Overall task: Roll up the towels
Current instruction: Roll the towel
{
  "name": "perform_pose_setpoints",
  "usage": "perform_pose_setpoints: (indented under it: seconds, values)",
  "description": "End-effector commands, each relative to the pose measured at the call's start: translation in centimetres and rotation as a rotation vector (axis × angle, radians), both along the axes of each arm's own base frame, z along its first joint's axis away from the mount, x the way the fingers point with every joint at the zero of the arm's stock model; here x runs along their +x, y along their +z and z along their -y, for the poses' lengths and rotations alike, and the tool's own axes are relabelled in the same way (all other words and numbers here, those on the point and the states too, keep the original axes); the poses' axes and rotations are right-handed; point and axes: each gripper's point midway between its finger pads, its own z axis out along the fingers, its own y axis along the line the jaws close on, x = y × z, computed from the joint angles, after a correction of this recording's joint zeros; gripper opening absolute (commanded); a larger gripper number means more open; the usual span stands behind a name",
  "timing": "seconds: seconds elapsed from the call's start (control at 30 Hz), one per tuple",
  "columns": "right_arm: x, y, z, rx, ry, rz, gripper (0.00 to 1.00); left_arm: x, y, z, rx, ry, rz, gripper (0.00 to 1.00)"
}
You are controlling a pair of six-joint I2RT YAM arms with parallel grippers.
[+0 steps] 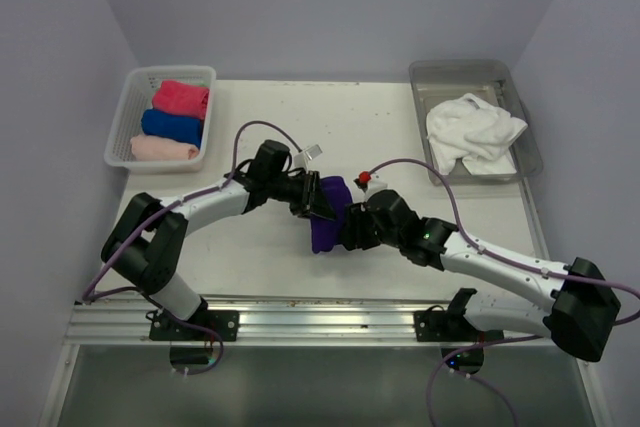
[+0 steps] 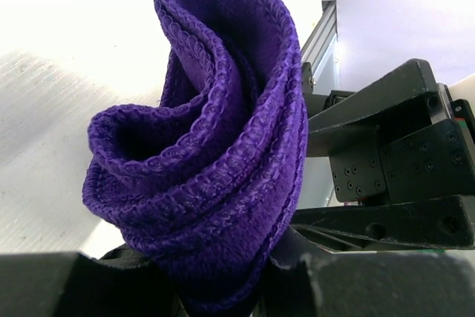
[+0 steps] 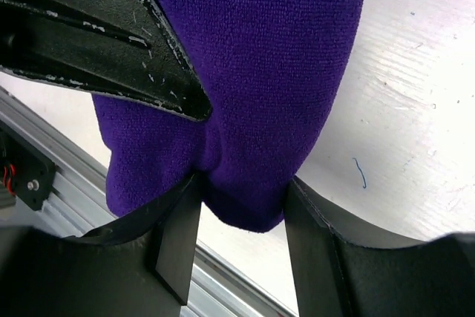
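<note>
A deep purple towel [image 1: 325,217], loosely rolled, hangs just above the table's middle between both arms. My left gripper [image 1: 316,199] is shut on one end of it; in the left wrist view the coiled roll [image 2: 215,154] rises out of that gripper [image 2: 215,291], layers showing. From the right, my right gripper [image 1: 347,228] meets the roll. In the right wrist view its two fingers [image 3: 241,206] press both sides of the towel's [image 3: 245,72] lower end, and the cloth bulges between them. A white towel [image 1: 472,129] lies crumpled in the grey tray [image 1: 470,69].
A white lattice basket [image 1: 125,112] at the back left holds rolled hot pink [image 1: 182,98], blue [image 1: 172,127] and pale pink [image 1: 163,149] towels. The metal rail [image 1: 320,322] runs along the near table edge. The two arms' wrists stand close together.
</note>
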Motion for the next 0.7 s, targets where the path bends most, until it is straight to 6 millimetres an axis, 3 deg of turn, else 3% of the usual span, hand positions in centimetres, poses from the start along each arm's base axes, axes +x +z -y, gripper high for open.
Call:
perform_pose_setpoints:
  seconds: [0.0,0.1,0.13,0.23,0.4,0.53,0.67]
  values:
    - [0.2,2.0,-0.9,0.069,0.023,0.046,0.51,0.6,1.9,0.5,-0.059,-0.026,0.079,0.10]
    - [1.1,1.3,1.2,-0.038,-0.063,0.052,0.57,0.6,-1.6,-1.3,0.140,0.015,0.003,0.09]
    - [1.2,1.0,1.7,-0.061,-0.083,0.049,0.58,1.3,-1.9,-1.3,0.159,0.025,0.030,0.09]
    - [1.4,0.5,2.9,-0.106,-0.134,0.045,0.59,0.7,-3.6,-3.0,0.287,0.037,-0.023,0.10]
    - [1.4,-0.2,3.2,-0.112,-0.164,0.026,0.60,0.6,-4.1,-5.3,0.392,0.097,-0.014,0.13]
    - [1.4,-0.4,2.9,-0.109,-0.163,0.015,0.60,0.9,-5.7,-6.5,0.414,0.128,-0.068,0.15]
    - [1.3,-0.5,3.1,-0.120,-0.163,0.014,0.60,0.8,-8.6,-7.2,0.451,0.126,-0.129,0.25]
